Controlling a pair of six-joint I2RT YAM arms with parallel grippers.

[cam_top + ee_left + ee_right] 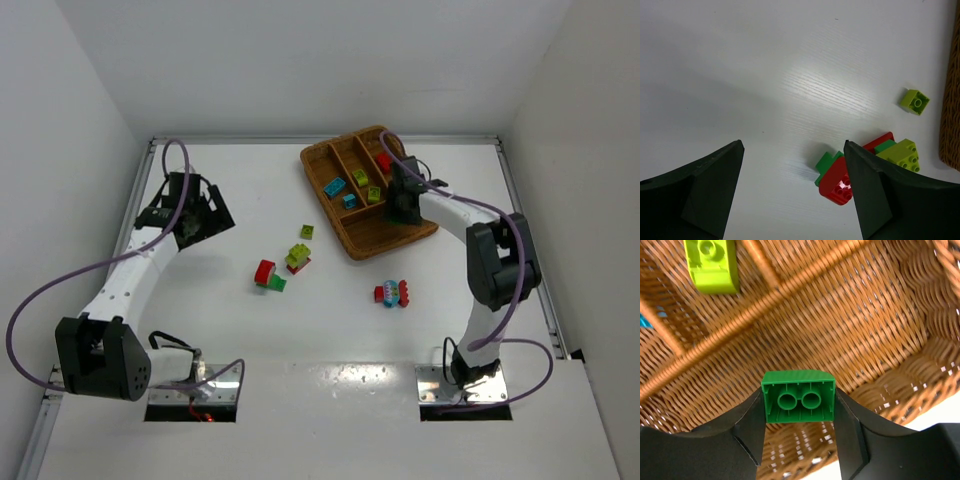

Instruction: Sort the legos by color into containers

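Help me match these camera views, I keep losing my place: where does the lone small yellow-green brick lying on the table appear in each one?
Top view: the yellow-green brick lies on the table, just left of the tray.
Left wrist view: the brick is at the upper right, close to the tray's edge.
Right wrist view: not in it.
Shared landmark: the wicker tray, seen in all three.

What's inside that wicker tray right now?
Two cyan bricks in one long section, two yellow-green bricks in the next, a red brick in the third. The right tool, gripping a green brick, hides part of the wicker tray.
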